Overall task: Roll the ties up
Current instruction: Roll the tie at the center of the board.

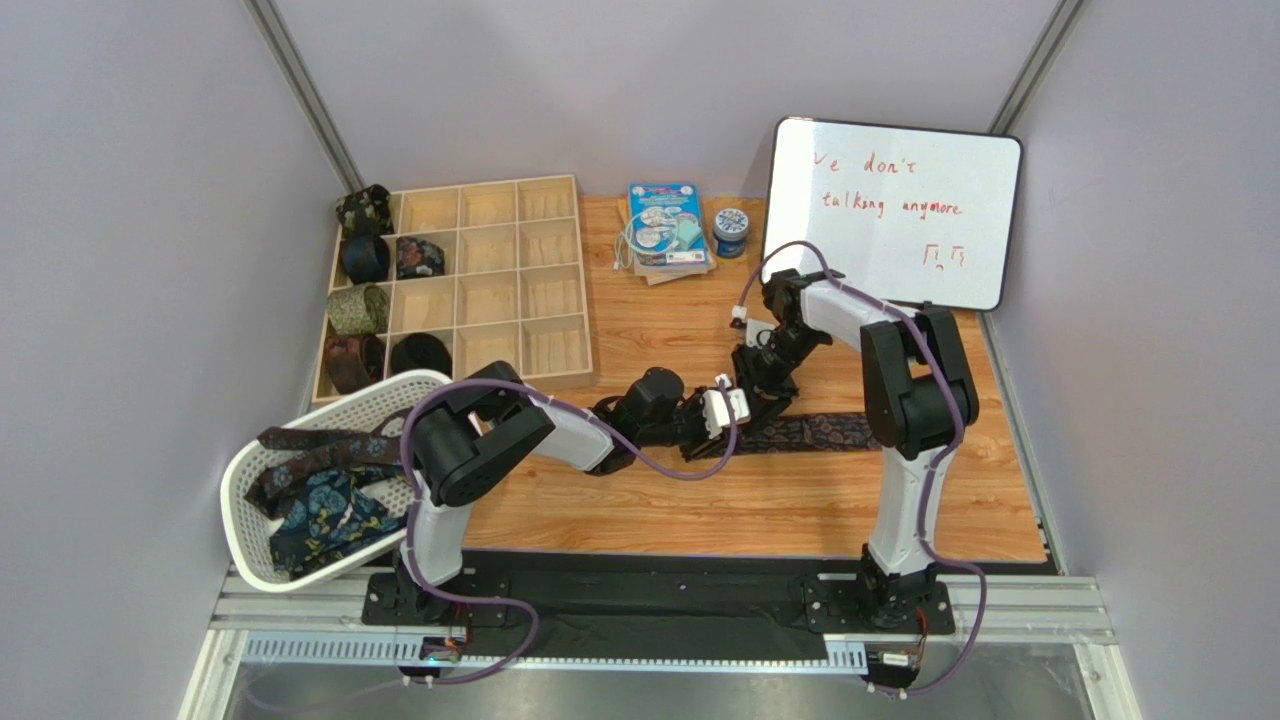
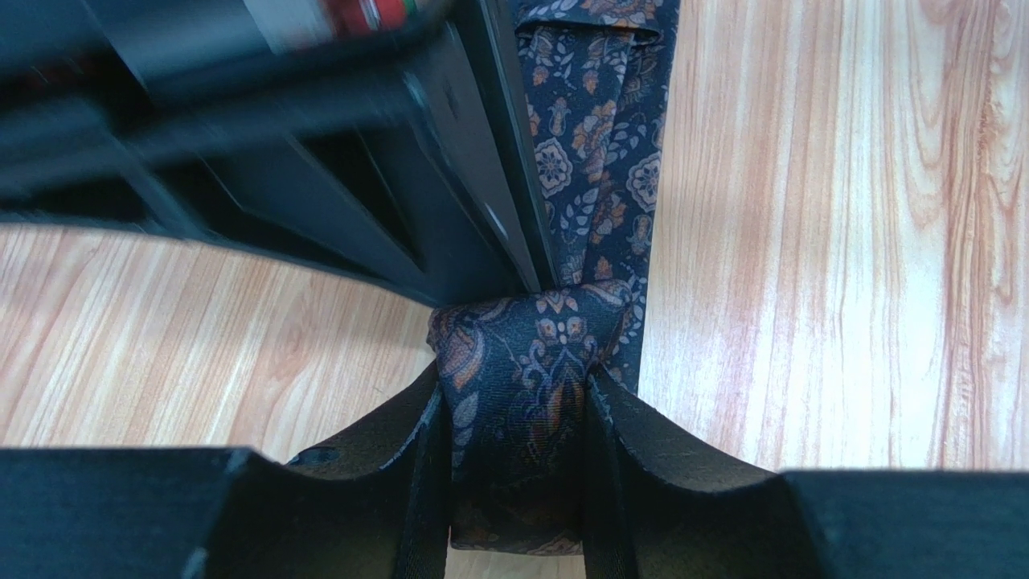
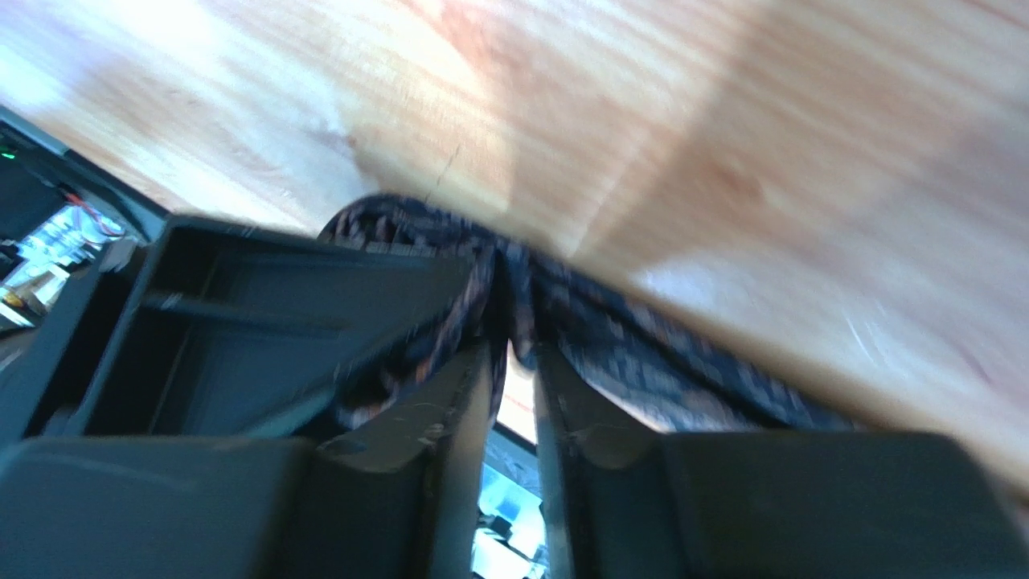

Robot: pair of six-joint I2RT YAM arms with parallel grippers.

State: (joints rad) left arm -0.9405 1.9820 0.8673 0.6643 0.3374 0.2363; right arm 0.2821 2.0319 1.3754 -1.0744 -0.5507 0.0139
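A navy tie with an orange paisley pattern [image 1: 819,434] lies across the wooden table, its free length running right. My left gripper [image 1: 718,425] is shut on the folded or rolled start of this tie [image 2: 525,386], which sits between its fingers. My right gripper [image 1: 747,393] is right above and against the left one, its jaws opening beside the same tie [image 3: 513,308] with only a thin gap between them. More ties [image 1: 323,488] lie heaped in the white mesh basket [image 1: 248,518]. Rolled ties [image 1: 358,311] sit in the left cells of the wooden tray.
The wooden compartment tray [image 1: 496,270] stands at the back left. A stack of packets [image 1: 667,228] and a small blue jar [image 1: 730,230] are at the back centre. A whiteboard [image 1: 894,210] leans at the back right.
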